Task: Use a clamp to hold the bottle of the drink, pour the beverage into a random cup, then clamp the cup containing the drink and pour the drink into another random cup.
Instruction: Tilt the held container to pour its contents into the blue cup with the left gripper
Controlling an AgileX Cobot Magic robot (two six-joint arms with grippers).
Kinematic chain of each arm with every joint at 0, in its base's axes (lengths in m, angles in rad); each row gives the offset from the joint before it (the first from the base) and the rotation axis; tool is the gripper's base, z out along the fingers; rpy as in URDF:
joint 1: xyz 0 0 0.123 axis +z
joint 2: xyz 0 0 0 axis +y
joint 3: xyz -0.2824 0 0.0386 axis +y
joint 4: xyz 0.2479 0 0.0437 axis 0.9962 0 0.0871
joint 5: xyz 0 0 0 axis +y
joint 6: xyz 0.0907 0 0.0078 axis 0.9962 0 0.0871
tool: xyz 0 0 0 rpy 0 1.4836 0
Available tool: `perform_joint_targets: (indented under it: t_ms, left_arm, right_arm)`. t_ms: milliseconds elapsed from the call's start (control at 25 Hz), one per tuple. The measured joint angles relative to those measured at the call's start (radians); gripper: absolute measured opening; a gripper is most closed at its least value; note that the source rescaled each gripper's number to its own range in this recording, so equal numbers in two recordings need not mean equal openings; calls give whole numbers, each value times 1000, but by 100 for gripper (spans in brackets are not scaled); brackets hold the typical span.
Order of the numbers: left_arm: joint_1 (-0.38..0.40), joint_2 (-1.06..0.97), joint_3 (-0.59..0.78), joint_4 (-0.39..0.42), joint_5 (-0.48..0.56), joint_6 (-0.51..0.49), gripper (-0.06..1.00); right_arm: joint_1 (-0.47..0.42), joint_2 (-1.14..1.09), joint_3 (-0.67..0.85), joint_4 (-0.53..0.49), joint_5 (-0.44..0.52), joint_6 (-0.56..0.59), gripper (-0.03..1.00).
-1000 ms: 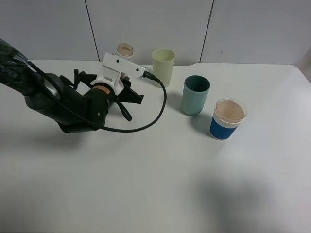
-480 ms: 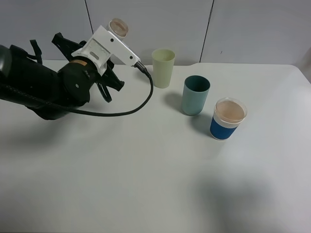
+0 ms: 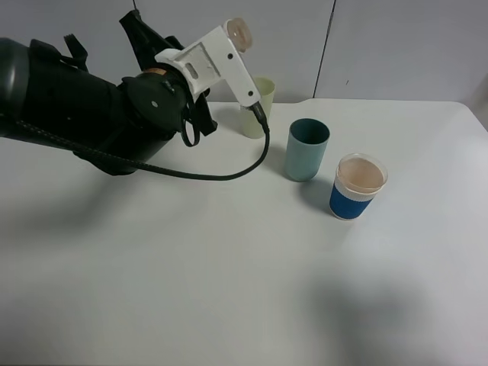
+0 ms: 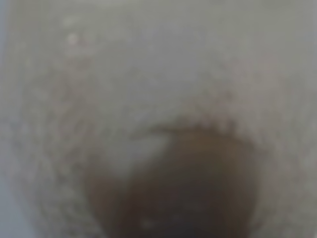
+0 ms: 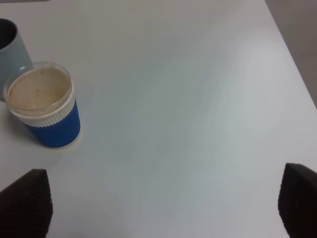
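Observation:
My left clamp [image 3: 223,47], with its white bracket on the thick black arm, is shut on the bottle [image 3: 239,31] and holds it raised and tilted just left of and above the pale green cup [image 3: 261,95]. Its fingers are hidden behind the bracket. The left wrist view is a close blur of the bottle [image 4: 148,89] with brown beverage [image 4: 193,188] in it. The blue-sleeved cup [image 3: 357,186] stands at the right with brown drink inside; it also shows in the right wrist view [image 5: 43,104]. My right gripper [image 5: 161,208] is open and empty, off to one side of that cup.
A teal cup [image 3: 307,149] stands between the pale green cup and the blue-sleeved cup; its edge shows in the right wrist view [image 5: 7,43]. A black cable [image 3: 229,174] loops from the left wrist over the white table [image 3: 229,290]. A wall stands behind the table.
The left arm has lifted the bottle off the table and carried it up and to the right, toward the pale green cup, tilting it. The cups have not moved.

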Motion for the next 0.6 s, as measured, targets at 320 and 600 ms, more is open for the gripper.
perform_joint_targets:
  t_ms: [320, 600]
  left_arm:
    - [-94, 93, -140, -116, -1, 223, 0]
    - [-163, 179, -251, -176, 18, 330, 0]
  right_arm:
    - [0, 0, 0, 0, 0, 1, 73]
    - [0, 0, 0, 0, 0, 1, 73]
